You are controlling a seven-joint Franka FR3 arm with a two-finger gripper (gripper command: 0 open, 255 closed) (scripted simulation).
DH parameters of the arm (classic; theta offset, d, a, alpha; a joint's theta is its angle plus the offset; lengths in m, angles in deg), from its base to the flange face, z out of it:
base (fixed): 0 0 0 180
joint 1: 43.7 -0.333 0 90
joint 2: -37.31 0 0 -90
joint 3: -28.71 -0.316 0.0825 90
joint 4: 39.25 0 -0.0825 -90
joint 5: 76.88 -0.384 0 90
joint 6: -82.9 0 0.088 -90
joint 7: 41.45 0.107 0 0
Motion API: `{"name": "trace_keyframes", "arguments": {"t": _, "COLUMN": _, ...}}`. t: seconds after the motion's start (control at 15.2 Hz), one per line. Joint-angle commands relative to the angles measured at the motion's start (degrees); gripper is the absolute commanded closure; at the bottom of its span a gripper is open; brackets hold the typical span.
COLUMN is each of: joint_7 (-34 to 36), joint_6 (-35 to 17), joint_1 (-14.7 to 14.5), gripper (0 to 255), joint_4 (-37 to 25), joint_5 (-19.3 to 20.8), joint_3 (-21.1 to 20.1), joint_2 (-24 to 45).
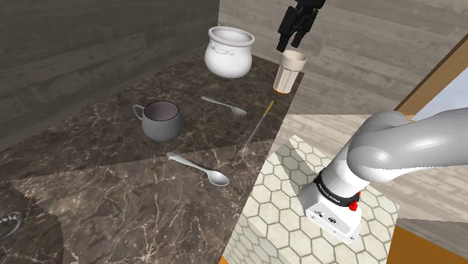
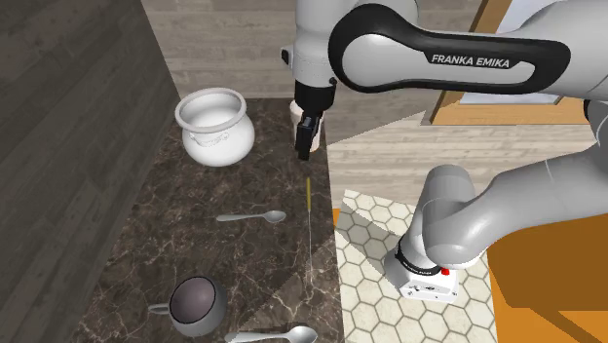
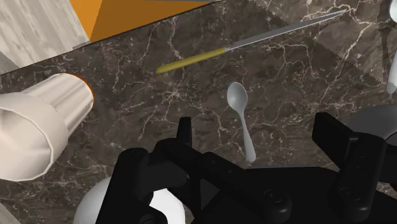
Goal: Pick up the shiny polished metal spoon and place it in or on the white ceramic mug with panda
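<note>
While the all-black two-finger gripper point(image 1: 291, 40) hangs at the top of the shoulder view, just above the beige ribbed tumbler point(image 1: 289, 71), its fingers stand apart with nothing between them: released, folks! Down on the dark veined marble counter point(image 1: 105, 195) two shiny metal spoons lie flat. The upper spoon point(image 1: 225, 106) sits mid-frame, below the round white pot point(image 1: 229, 51) and to the right of the dark grey handled mug point(image 1: 161, 120), apart from both. The lower spoon point(image 1: 201, 169) lies below the mug (the pair look alike, so I cannot tell which one is meant). In the wrist view the upper spoon point(image 3: 239, 109) lies ahead of the spread fingers point(image 3: 184, 135), its bowl toward the slim yellow-handled knife point(image 3: 191, 62).
</note>
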Motion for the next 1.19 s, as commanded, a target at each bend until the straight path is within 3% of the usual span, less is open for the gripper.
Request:
{"name": "trace_keyframes", "arguments": {"t": 0.0, "joint_7": 0.0, "joint_6": 0.0, "joint_1": 0.0, "gripper": 0, "joint_4": 0.0, "joint_5": 0.0, "joint_3": 0.0, "joint_2": 0.0}}
{"name": "trace_keyframes", "arguments": {"t": 0.59, "joint_7": -0.4, "joint_6": -21.8, "joint_1": -2.1, "gripper": 0, "joint_4": 10.3, "joint_5": -3.2, "joint_3": -0.7, "joint_2": 7.8}}
{"name": "trace_keyframes", "arguments": {"t": 1.12, "joint_7": -2.3, "joint_6": -41.4, "joint_1": -5.0, "gripper": 0, "joint_4": 13.0, "joint_5": -7.4, "joint_3": -1.1, "joint_2": 21.5}}
